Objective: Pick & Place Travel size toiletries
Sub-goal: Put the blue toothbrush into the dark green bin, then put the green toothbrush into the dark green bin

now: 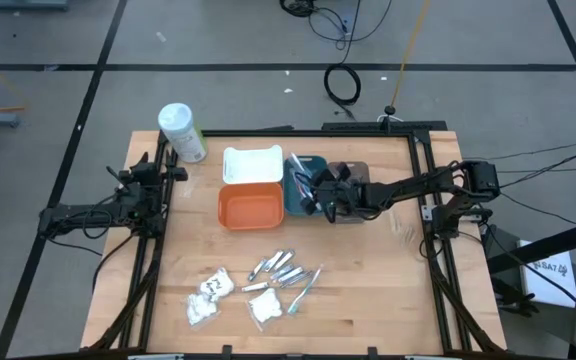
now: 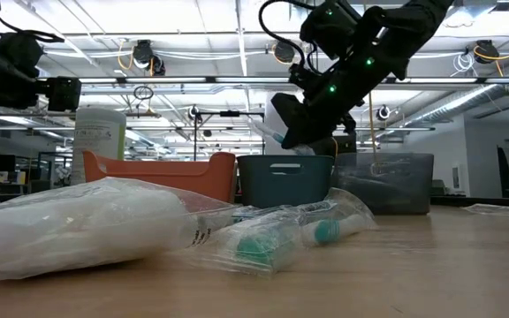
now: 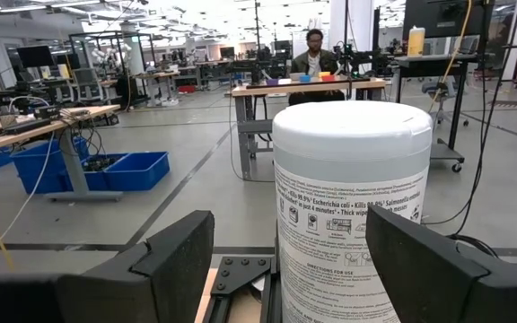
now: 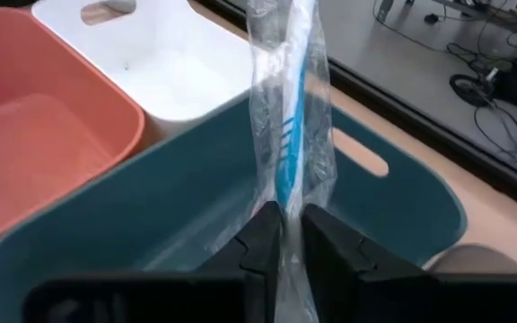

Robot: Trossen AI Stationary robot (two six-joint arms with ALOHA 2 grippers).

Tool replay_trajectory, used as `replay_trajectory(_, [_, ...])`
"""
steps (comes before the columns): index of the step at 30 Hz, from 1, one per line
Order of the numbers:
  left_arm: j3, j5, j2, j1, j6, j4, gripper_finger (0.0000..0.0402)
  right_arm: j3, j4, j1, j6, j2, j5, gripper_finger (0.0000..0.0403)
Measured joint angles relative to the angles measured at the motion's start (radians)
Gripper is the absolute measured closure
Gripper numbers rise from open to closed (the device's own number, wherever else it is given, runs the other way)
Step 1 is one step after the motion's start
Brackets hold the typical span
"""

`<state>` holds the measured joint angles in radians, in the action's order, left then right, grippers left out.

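My right gripper (image 1: 315,193) hangs over the teal tray (image 1: 298,205), shut on a blue-and-white toothbrush in a clear wrapper (image 4: 287,135). In the low view it (image 2: 292,128) is above the tray's rim (image 2: 285,168). More toiletries lie flat on the near half of the table: silvery tubes (image 1: 278,268), white packets (image 1: 208,290), another packet (image 1: 265,308) and a second toothbrush (image 1: 304,289). My left gripper (image 1: 164,180) waits open at the table's left side, its fingers pointing toward the large white bottle (image 3: 353,206) without touching it. My right gripper pinches the wrapped toothbrush between its two fingers (image 4: 263,238), on the handle part (image 4: 285,199) just past the fingertips. The brush sticks out across the fingers, slanting upward. It is lifted clear, over the inside of the teal tray.
A white tray (image 1: 253,165) and an orange tray (image 1: 251,207) stand left of the teal one; a grey tray (image 1: 360,178) is under the right arm. The white bottle (image 1: 181,132) stands at the far left corner. A person sits in the room beyond (image 3: 312,56).
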<state>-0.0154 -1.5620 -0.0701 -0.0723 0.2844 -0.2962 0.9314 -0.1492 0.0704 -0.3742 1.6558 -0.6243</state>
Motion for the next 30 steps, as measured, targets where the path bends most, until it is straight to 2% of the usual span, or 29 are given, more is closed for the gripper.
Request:
replay_trajectory(8, [0.000,0.000,0.000,0.000,0.000,0.000,0.0117,0.000,0.004,0.000,-0.007,0.000,0.000,0.0335])
replay_trajectory(18, [0.000,0.000,0.000,0.000,0.000,0.000,0.0117,0.000,0.003,0.000,-0.007,0.000,0.002,0.0280])
replay_trajectory(24, [0.000,0.000,0.000,0.000,0.000,0.000,0.0117,0.000,-0.009,0.000,-0.007,0.000,0.106,0.0264])
replay_trajectory(28, [0.000,0.000,0.000,0.000,0.000,0.000,0.0117,0.000,-0.013,0.000,0.031,0.000,0.108,0.0266])
replay_trajectory(30, [0.000,0.000,0.000,0.000,0.000,0.000,0.0117,0.000,-0.026,0.006,0.058,0.000,0.142,0.0268])
